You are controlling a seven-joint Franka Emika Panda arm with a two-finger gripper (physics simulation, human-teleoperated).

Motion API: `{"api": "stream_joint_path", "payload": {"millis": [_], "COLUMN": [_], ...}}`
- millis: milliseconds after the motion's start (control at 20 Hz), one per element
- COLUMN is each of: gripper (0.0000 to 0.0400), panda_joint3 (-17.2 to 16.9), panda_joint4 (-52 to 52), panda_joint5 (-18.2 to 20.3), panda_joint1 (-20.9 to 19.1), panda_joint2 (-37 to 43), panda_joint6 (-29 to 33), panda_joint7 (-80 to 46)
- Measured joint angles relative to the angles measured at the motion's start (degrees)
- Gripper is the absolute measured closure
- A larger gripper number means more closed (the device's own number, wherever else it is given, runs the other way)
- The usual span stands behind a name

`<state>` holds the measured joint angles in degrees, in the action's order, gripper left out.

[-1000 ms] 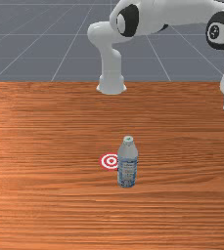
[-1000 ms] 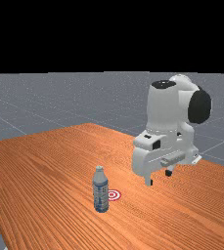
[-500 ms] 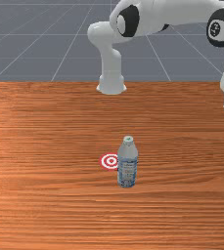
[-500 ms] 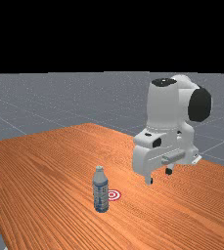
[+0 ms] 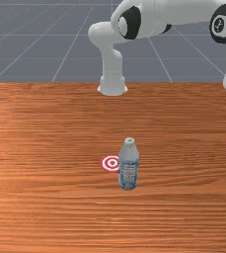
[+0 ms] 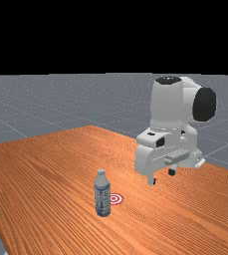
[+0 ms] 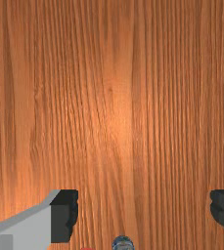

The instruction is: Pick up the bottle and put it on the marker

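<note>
1. The bottle (image 5: 128, 168) is standing upright on the worktop (image 5: 45, 212), near the marker (image 5: 110, 163). In the front view, its base is to the right of the marker and closer to the camera; part of the ring is covered by its body, but the base does not seem to be placed on it.

2. The gripper (image 6: 162, 177) is held above the worktop, well apart from the bottle, toward the far view's right. Its fingers (image 7: 67, 215) are spread wide, and nothing is held between them.

3. The step in hand is judged to be the approach to the bottle; the lifting and the placing are both to be done.

4. In the wrist view, the bottle is seen in the direction of the gap between the fingers, so the sideways aim seems quite good. The hand should be brought across toward the bottle while this alignment is kept.

5. The fingers should be left wide until the body is between them, one on each side. If the descent is made too early, the cap or shoulder could be struck, and a tall, narrow bottle may easily be tipped.

6. A grip around the middle of the body, closed gently and evenly, is advised. Only a short carry should then be needed.
</note>
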<state>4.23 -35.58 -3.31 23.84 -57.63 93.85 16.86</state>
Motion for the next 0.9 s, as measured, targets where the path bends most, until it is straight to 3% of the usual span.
{"api": "stream_joint_path", "payload": {"millis": [350,500,750,900], "gripper": [0.0000,0.0000,0.0000,0.0000], "panda_joint3": [0.1,-1.7,-1.5,-2.5], "panda_joint4": [4.7,-10.8,-26.2,-31.9], "panda_joint5": [0.2,1.7,1.9,2.7], "panda_joint1": [0.1,-1.0,-6.9,-9.3], "panda_joint2": [-2.2,6.2,15.4,18.8], "panda_joint6": [-2.7,4.0,10.4,12.7], "panda_joint7": [0.3,-10.9,0.5,0.3]}}
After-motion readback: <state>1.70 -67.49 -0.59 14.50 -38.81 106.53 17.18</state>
